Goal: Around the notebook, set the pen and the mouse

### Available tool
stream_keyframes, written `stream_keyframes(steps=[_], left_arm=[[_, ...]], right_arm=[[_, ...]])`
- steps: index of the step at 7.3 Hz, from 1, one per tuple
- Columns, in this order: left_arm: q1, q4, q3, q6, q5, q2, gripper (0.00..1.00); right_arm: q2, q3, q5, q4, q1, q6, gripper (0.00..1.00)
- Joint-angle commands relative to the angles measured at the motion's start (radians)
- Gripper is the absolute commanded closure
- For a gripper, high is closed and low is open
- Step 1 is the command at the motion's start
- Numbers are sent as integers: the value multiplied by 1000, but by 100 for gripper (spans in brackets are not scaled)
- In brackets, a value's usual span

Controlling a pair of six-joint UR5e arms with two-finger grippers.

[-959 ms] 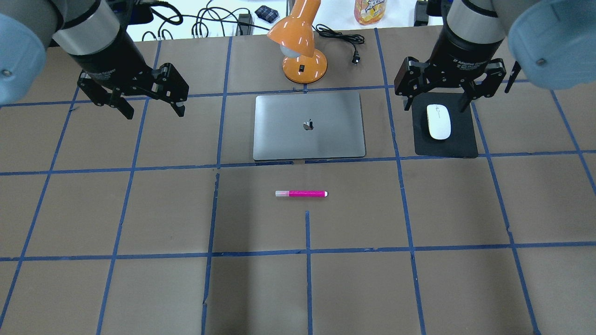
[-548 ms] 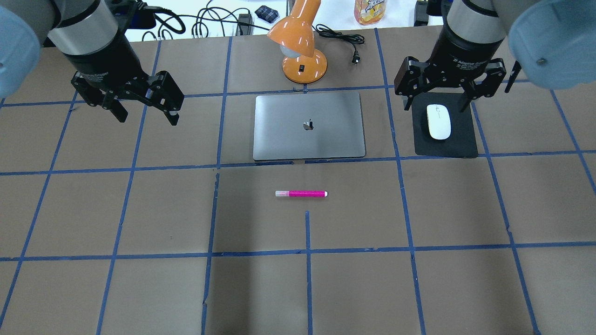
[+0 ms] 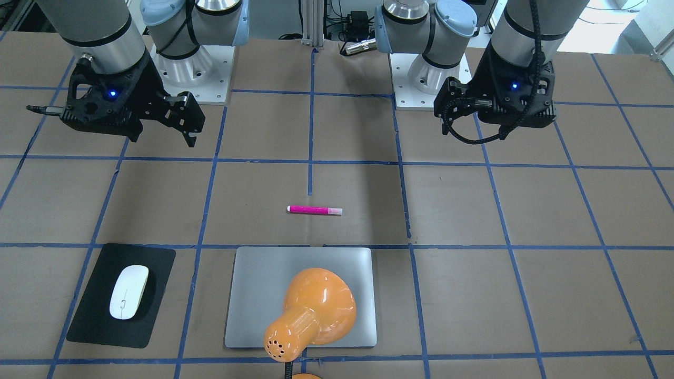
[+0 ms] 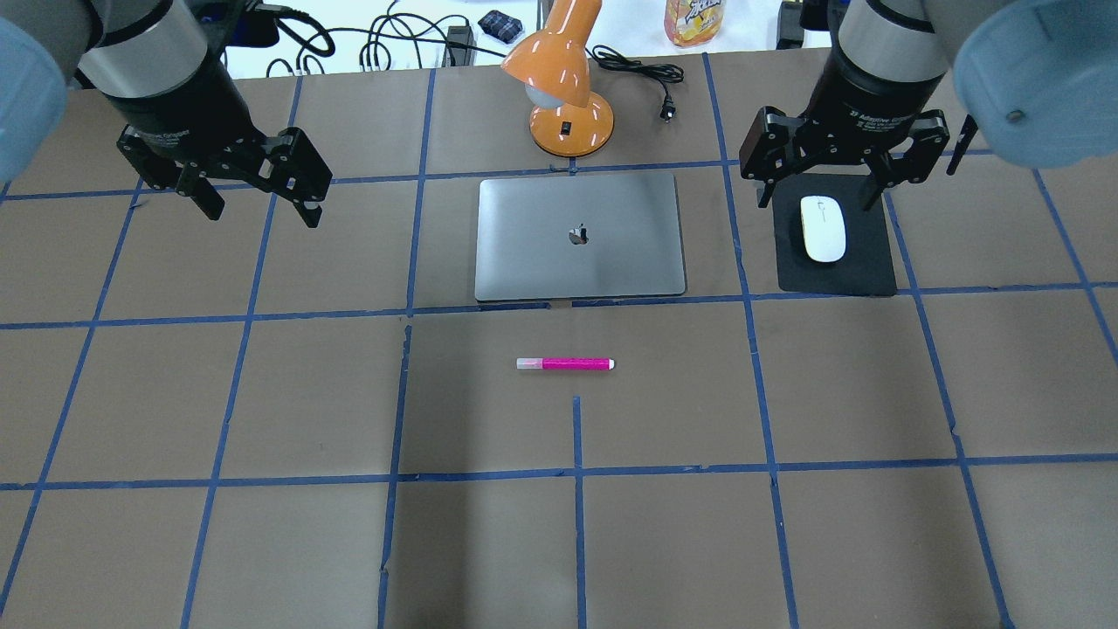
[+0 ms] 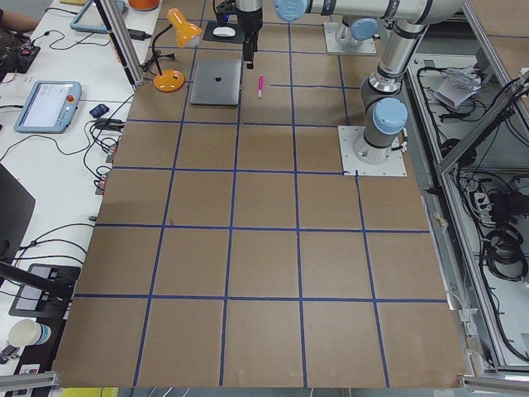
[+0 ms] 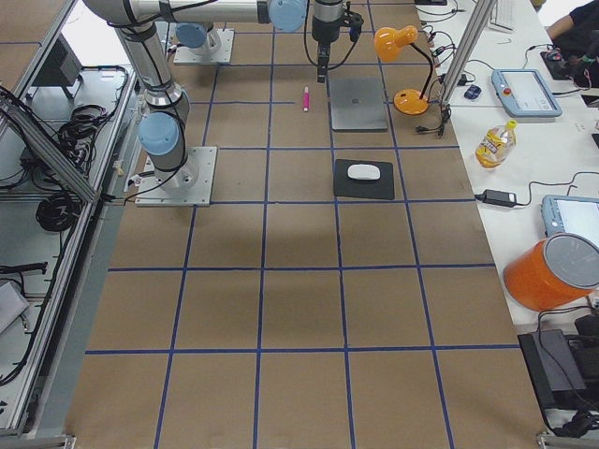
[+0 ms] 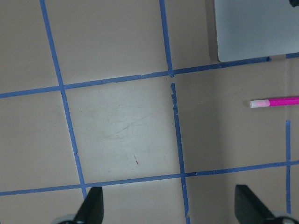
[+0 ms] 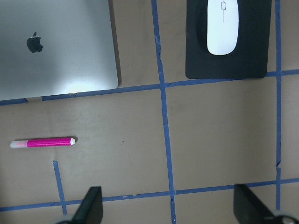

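The silver-grey notebook (image 4: 579, 236) lies closed at the table's middle. Nearer the robot, parallel to the notebook's near edge, lies the magenta pen (image 4: 565, 363). To the notebook's right the white mouse (image 4: 823, 228) rests on a black mat (image 4: 837, 275). My right gripper (image 4: 818, 201) hangs open and empty high above the table; its wrist view shows the mouse (image 8: 223, 27) and pen (image 8: 43, 143) far below. My left gripper (image 4: 260, 211) is open, empty and raised to the notebook's left. Its wrist view catches the pen (image 7: 275, 102) and a notebook corner (image 7: 257, 28).
An orange desk lamp (image 4: 563, 87) stands just behind the notebook, its cord and plug (image 4: 667, 109) trailing right. Cables and a bottle (image 4: 694, 19) lie beyond the table's far edge. Blue tape lines grid the brown table.
My left gripper has drifted left and back, away from the notebook, still open. The right gripper, pen, mouse and notebook have not moved.
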Motion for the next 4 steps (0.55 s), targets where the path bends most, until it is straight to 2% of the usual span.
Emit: stream_keyframes(steps=[1,4], left_arm=[[0,38,-1,-89,1,-8,0],[0,43,-1,-97,-1,-10,0]], right_arm=[[0,-1,-2,0,0,1,0],[0,-2,-6,2,0,1,0]])
